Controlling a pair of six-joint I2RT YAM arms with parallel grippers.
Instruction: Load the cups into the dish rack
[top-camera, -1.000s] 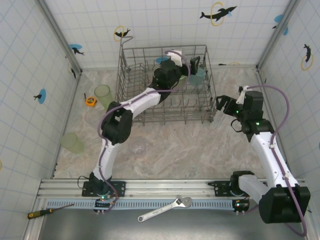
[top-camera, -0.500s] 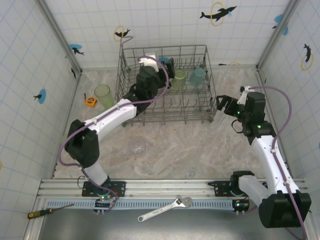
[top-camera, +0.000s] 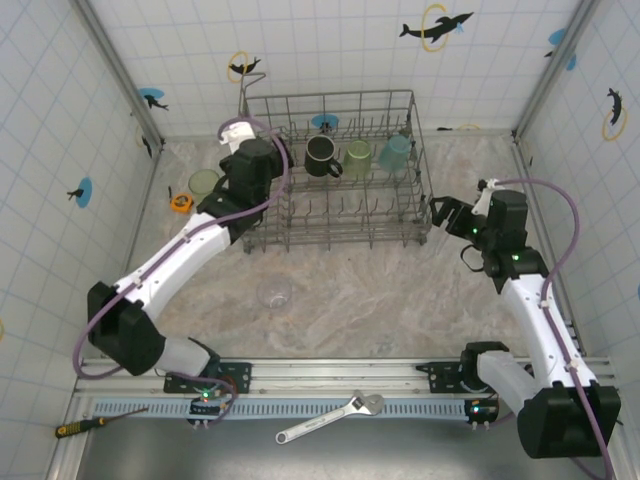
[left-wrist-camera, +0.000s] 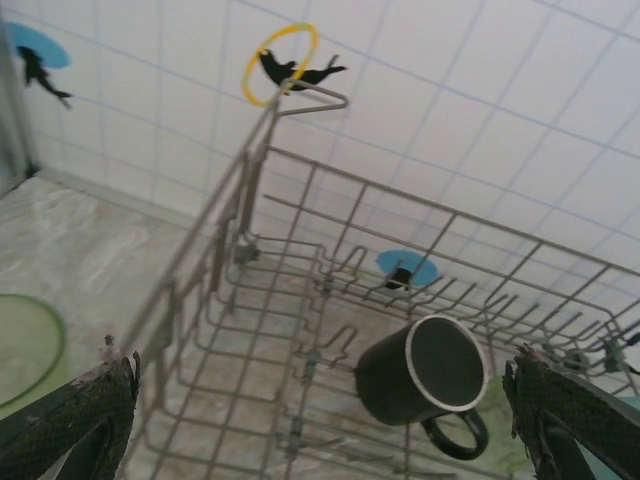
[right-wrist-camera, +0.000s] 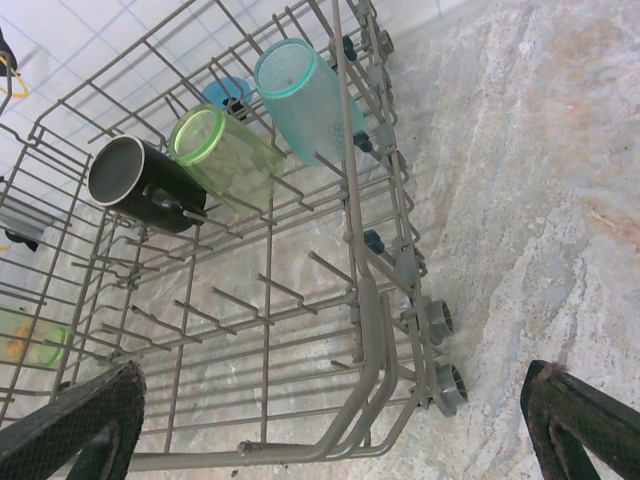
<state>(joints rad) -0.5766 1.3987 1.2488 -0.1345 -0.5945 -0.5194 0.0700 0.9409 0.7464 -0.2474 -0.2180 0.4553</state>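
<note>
The grey wire dish rack (top-camera: 415, 190) stands at the back of the table. Along its far row stand a black handled mug (top-camera: 322, 156), a light-green tumbler (top-camera: 358, 158) and a teal tumbler (top-camera: 394, 152). My left gripper (top-camera: 283, 160) hangs open and empty over the rack's left end, left of the black mug (left-wrist-camera: 420, 370). My right gripper (top-camera: 440, 213) is open and empty just outside the rack's right near corner (right-wrist-camera: 360, 330), facing the mug (right-wrist-camera: 140, 180), green tumbler (right-wrist-camera: 225, 150) and teal tumbler (right-wrist-camera: 310, 95). Another green cup (top-camera: 205, 183) stands left of the rack; a clear cup (top-camera: 273, 293) sits in front.
A small orange tape measure (top-camera: 181, 202) lies by the green cup (left-wrist-camera: 25, 345). A wrench (top-camera: 330, 417) and a screwdriver (top-camera: 90, 425) rest on the front rail. Tiled walls close in the left, back and right sides.
My left arm has drawn back leftward from the rack's middle to its left end, leaving the black mug standing in the far row. The right arm has barely shifted.
</note>
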